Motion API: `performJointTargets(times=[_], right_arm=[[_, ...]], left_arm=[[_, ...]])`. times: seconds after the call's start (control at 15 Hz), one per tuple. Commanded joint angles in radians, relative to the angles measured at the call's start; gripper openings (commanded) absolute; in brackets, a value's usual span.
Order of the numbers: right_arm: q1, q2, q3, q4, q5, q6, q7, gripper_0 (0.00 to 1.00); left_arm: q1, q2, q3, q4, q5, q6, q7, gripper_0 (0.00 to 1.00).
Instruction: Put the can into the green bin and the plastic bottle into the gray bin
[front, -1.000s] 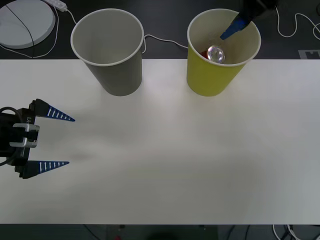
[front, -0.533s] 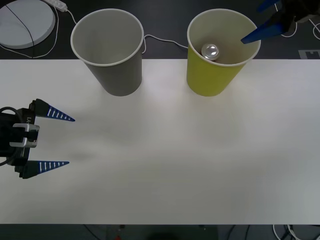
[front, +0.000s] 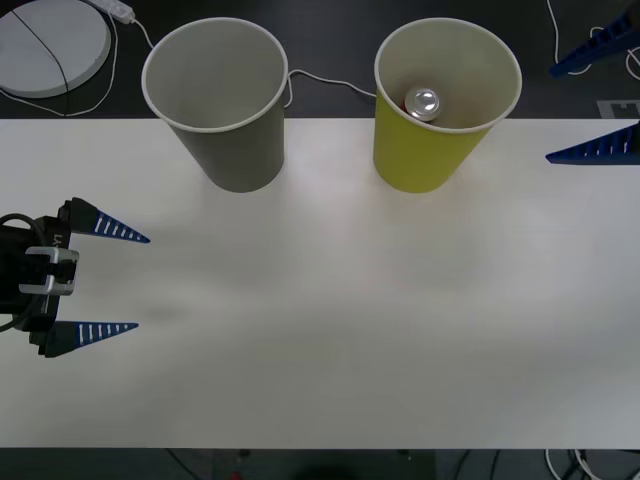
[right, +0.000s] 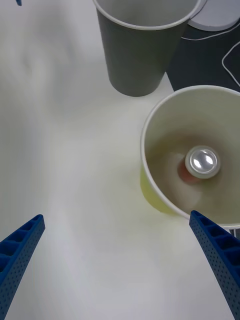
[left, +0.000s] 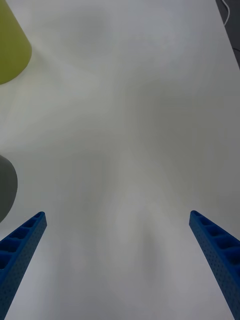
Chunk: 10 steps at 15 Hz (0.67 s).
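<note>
Inside the tall yellow-green paper cup (front: 440, 110) at the far edge of the white tabletop (front: 330, 300) stands the small soda can (front: 421, 102), silver top up, touching neither gripper. The matching gray paper cup (front: 222, 100) stands just beside it. The right gripper (front: 595, 105) hangs near the green cup, jaws spread wide, holding nothing. The left gripper (front: 105, 282) sits low at the tabletop's left side, jaws likewise wide and empty.
</note>
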Motion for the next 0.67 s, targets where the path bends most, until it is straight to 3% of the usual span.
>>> performJointTargets(times=[0.07,0.27,0.67], right_arm=[[0.12,0.0,-0.073,-0.025,-0.055,0.0,0.114,1.0],[0.258,0.0,-0.139,-0.025,-0.111,0.0,0.264,1.0],[0.395,0.046,-0.196,-0.005,-0.108,0.0,0.44,1.0]], left_arm=[[0.0,0.0,0.0,0.0,0.0,0.0,0.0,1.0],[0.0,0.0,0.0,0.0,0.0,0.0,0.0,1.0],[0.0,0.0,0.0,0.0,0.0,0.0,0.0,1.0]])
